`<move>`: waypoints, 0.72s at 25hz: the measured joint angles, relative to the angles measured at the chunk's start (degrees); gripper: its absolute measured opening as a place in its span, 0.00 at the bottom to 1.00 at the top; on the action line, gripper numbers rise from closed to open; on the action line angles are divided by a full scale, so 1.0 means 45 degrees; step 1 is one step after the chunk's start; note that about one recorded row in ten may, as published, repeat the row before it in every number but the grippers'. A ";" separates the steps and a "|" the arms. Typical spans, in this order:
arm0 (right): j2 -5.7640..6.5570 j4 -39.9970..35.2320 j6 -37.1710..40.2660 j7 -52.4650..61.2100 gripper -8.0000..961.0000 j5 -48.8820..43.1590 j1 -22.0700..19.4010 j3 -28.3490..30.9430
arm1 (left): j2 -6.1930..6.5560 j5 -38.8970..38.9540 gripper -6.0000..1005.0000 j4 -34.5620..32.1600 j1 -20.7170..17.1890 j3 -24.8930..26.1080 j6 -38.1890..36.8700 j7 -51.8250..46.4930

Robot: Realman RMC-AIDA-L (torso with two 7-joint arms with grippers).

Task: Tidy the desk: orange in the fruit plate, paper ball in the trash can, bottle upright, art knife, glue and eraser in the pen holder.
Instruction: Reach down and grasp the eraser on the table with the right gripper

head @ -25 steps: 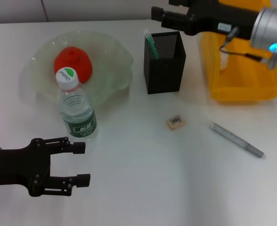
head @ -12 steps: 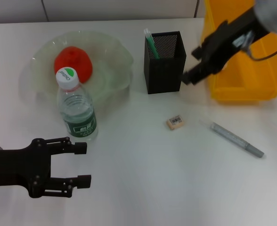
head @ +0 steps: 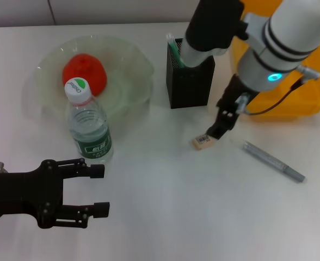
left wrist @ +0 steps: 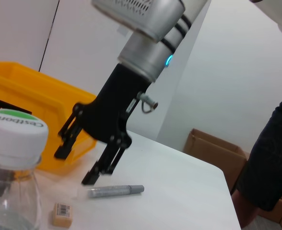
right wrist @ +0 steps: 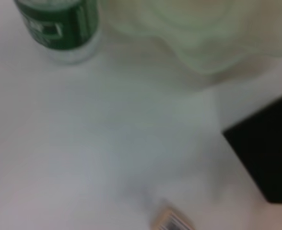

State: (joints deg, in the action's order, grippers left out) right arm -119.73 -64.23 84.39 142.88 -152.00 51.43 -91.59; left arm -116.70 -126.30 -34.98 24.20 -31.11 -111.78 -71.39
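Observation:
The orange [head: 84, 70] lies in the fruit plate [head: 133, 60] at the back left. In front of the plate the bottle [head: 88, 128] stands upright. My right gripper [head: 217, 129] hangs open just over the eraser [head: 202, 141], right of the pen holder [head: 190, 73]; I cannot tell if it touches the eraser. A green-and-white stick [head: 174, 49] stands inside the holder. The grey art knife [head: 273, 161] lies to the right. My right arm hides part of the trash can [head: 290, 103]. My left gripper [head: 97, 187] is open at the front left. The paper ball is out of view.
The left wrist view shows the bottle cap [left wrist: 14, 132], eraser [left wrist: 63, 214], art knife [left wrist: 115, 190] and the right gripper [left wrist: 78, 165] with its fingers apart. A cardboard box [left wrist: 213, 151] and a person [left wrist: 275, 158] are beyond the table's right edge.
My right arm swung from above the pen holder and trash can down and forward to just over the eraser. My left gripper has barely shifted.

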 joint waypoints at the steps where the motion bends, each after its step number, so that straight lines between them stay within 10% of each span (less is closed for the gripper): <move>1: 0.0000 0.0431 -0.0224 0.0000 0.72 0.0326 0.0120 -0.0005 | -0.0005 0.0000 0.83 0.0000 0.0001 0.0001 0.0009 0.0001; 18: -0.0041 0.3835 -0.1937 0.0020 0.71 0.1556 0.1129 -0.0104 | -0.0024 0.0000 0.83 0.0000 0.0010 -0.0042 0.0037 0.0004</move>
State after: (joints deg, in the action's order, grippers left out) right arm -119.91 -46.97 75.68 142.97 -145.00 56.51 -92.05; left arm -116.81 -126.29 -34.98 24.24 -31.30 -111.61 -71.37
